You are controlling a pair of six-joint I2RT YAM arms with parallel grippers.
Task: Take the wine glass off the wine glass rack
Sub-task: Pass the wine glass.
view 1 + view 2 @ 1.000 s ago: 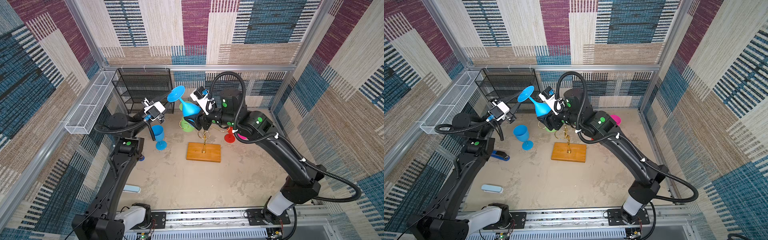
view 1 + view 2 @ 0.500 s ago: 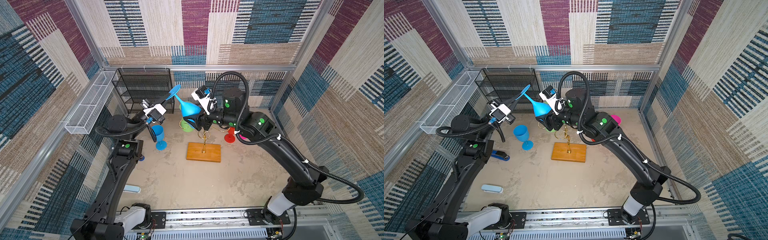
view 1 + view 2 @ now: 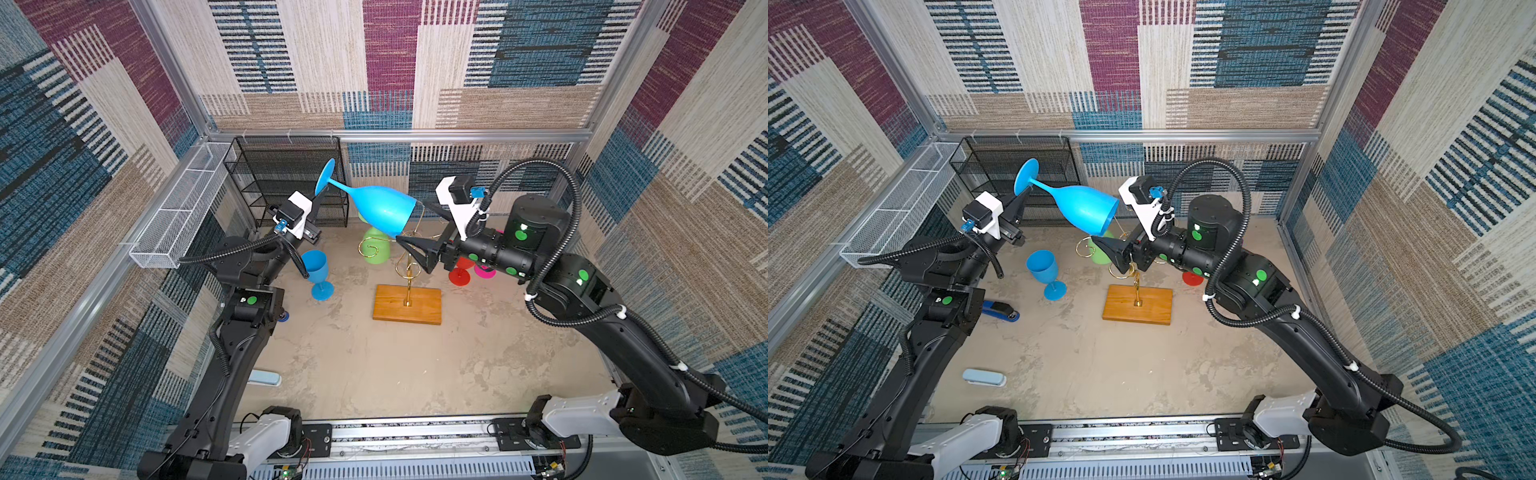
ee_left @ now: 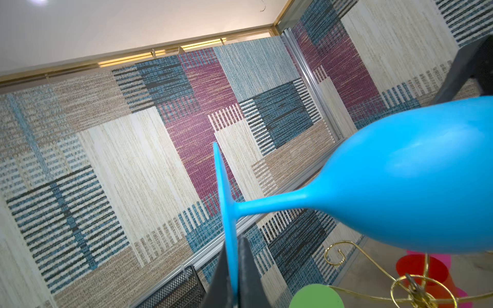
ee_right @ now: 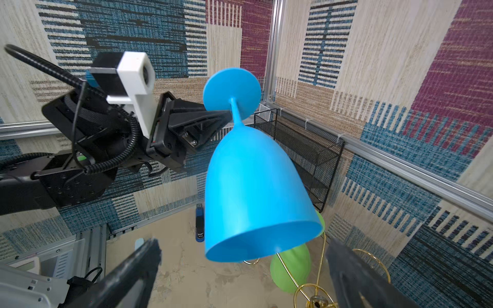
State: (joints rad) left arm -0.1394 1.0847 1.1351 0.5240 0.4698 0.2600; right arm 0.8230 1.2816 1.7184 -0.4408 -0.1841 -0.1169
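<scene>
The blue wine glass (image 3: 382, 208) (image 3: 1084, 208) hangs tilted in the air above the gold wire wine glass rack (image 3: 409, 266) (image 3: 1136, 282). Its foot points to the back left. My left gripper (image 3: 322, 195) (image 4: 234, 240) is shut on the edge of that foot, also seen from the right wrist (image 5: 226, 113). The bowl (image 5: 253, 186) opens toward my right gripper (image 3: 409, 222) (image 5: 241, 248). That gripper is open, with its fingers (image 5: 149, 250) spread wide on either side of the rim and apart from it.
A green glass (image 3: 376, 249) hangs on the rack, whose wooden base (image 3: 407, 303) rests on the floor. Red (image 3: 459, 274) and pink (image 3: 484, 272) glasses are behind my right arm. Another blue glass (image 3: 318, 270) stands upright. A black mesh shelf (image 3: 291, 178), white wire tray (image 3: 178, 216) and stapler (image 3: 1000, 311) are at the left.
My left gripper has shut on the glass's foot. The right gripper's fingers have spread off the bowl and drawn back a little. The glass now lies more tilted.
</scene>
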